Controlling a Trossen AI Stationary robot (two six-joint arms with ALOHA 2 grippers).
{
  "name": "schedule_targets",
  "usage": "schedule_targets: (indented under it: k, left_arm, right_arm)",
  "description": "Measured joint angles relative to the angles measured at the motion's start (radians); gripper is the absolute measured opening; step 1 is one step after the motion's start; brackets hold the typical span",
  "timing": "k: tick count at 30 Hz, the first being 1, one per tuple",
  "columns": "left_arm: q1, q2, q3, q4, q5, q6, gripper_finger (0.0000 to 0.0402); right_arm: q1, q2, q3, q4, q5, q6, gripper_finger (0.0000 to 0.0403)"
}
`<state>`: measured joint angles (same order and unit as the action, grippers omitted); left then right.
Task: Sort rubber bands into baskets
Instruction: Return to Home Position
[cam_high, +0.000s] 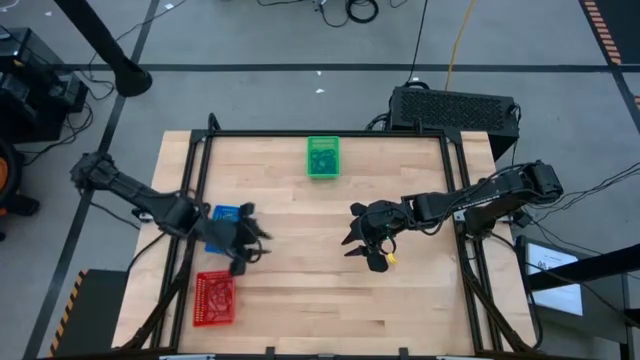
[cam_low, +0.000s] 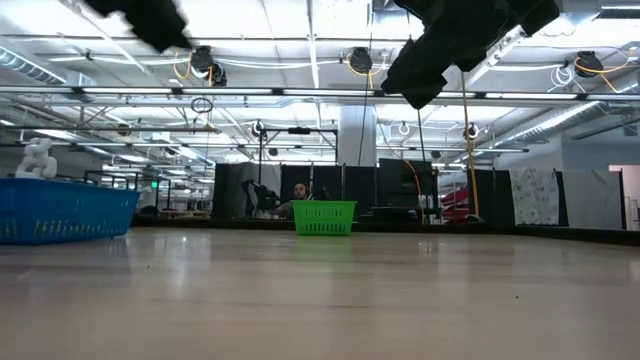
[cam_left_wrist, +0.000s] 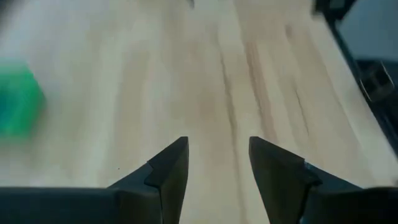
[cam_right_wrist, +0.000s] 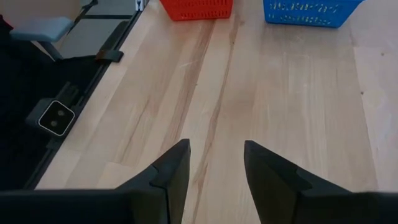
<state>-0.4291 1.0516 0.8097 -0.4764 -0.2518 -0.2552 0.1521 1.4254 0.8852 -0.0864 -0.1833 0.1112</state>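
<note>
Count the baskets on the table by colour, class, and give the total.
Green basket: 1
Blue basket: 1
Red basket: 1
Total: 3

- The left arm (cam_high: 130, 190) reached in from the left edge of the counter (cam_high: 330, 300), bent at the elbow, with its forearm angled toward the middle.
- The left claw (cam_high: 256, 240) hung above the boards, clear of them. Its two fingers (cam_left_wrist: 168, 168) were spread, with a plain gap between the tips.
- The right arm (cam_high: 480, 195) stretched in from the right side, pointing toward the left arm.
- The right claw (cam_high: 352, 232) hovered near the middle of the counter, its own fingers (cam_right_wrist: 171, 165) likewise parted.
- The two claws faced each other, well apart.
- Seen from counter height, both arms showed only high up, raised off the surface.
</note>
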Motion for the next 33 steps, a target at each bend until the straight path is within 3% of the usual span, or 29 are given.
schedule_targets:
  k: [5, 12, 20, 26, 33]
  left_arm:
    - [0.123, 0.001, -0.037, 0.313, 0.022, 0.296, 0.0176]
    - [0.291, 0.006, -0.104, 0.591, 0.171, 0.476, 0.0176]
    - [0.453, -0.035, -0.109, 0.566, 0.282, 0.508, 0.0176]
    - [0.547, -0.176, -0.117, 0.422, 0.354, 0.497, 0.0176]
    - [0.614, -0.391, -0.238, 0.430, 0.348, 0.460, 0.0176]
  right_arm:
    - [-0.002, 0.000, 0.000, 0.000, 0.000, -0.022, 0.0144]
    - [-0.037, 0.000, 0.000, 0.044, 0.010, -0.035, 0.0144]
    - [-0.139, -0.041, 0.000, 0.083, -0.007, -0.194, 0.0144]
    - [-0.245, -0.185, 0.000, -0.021, -0.059, -0.253, 0.0144]
    - [-0.320, -0.358, -0.006, -0.217, -0.063, -0.295, 0.0144]
